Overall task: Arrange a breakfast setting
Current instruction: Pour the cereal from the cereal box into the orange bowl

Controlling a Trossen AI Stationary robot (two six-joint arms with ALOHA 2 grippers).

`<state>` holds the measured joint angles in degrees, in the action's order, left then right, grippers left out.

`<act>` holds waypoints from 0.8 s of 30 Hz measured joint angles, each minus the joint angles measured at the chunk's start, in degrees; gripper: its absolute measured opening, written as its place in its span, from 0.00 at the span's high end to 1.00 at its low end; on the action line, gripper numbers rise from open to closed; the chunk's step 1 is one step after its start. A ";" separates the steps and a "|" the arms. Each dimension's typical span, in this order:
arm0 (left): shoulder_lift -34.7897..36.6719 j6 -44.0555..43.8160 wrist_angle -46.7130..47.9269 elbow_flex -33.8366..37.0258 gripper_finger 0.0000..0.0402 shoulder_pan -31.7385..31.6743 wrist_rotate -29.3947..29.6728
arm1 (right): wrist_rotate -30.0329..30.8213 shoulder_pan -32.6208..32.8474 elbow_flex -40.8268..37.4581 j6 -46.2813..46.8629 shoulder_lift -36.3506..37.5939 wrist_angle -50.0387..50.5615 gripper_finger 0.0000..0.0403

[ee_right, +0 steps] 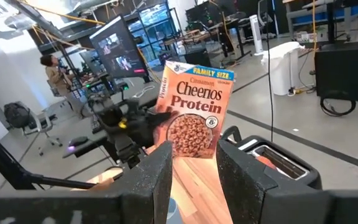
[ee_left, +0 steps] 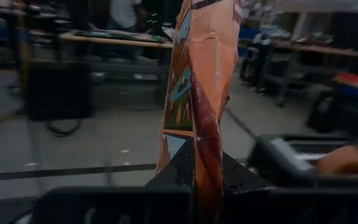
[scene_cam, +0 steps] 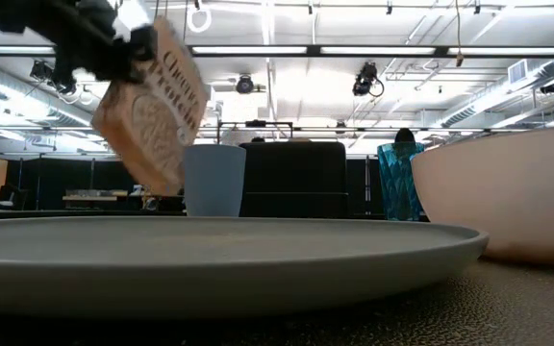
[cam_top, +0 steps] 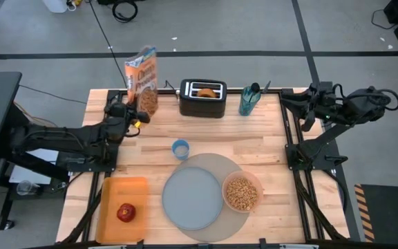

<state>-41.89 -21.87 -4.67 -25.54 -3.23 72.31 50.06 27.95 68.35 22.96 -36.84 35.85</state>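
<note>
Left gripper [cam_top: 133,114] is clamping a tilted cereal box [cam_top: 144,81] above the table's far-left edge (right gripper [ee_right: 194,163] is waiting with jaws apart), risking spilled cereal beside, not in, the filled pink bowl [cam_top: 242,193] touching 1 grey plate [cam_top: 192,198].

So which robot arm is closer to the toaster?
The left. Its tool holds the cereal box just beside the toaster, at the table's back edge. The right tool waits farther off, past the blue-green cup, at the table's far corner.
</note>
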 joint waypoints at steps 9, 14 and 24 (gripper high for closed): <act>-0.04 -1.01 -0.85 6.99 0.97 -7.33 1.51 | 0.02 -0.02 -0.43 0.86 -0.42 -1.45 0.67; 0.04 -4.52 -2.07 9.88 0.97 -11.15 1.85 | 0.00 -0.05 -0.43 2.33 -0.44 -1.52 0.67; 0.06 2.17 -3.95 10.87 0.97 -17.66 5.39 | 0.00 -0.05 -0.41 4.10 -0.70 -1.52 0.67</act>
<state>-41.83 -19.70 -8.61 -14.68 -20.89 77.71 50.06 27.90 67.94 27.06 -37.54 34.33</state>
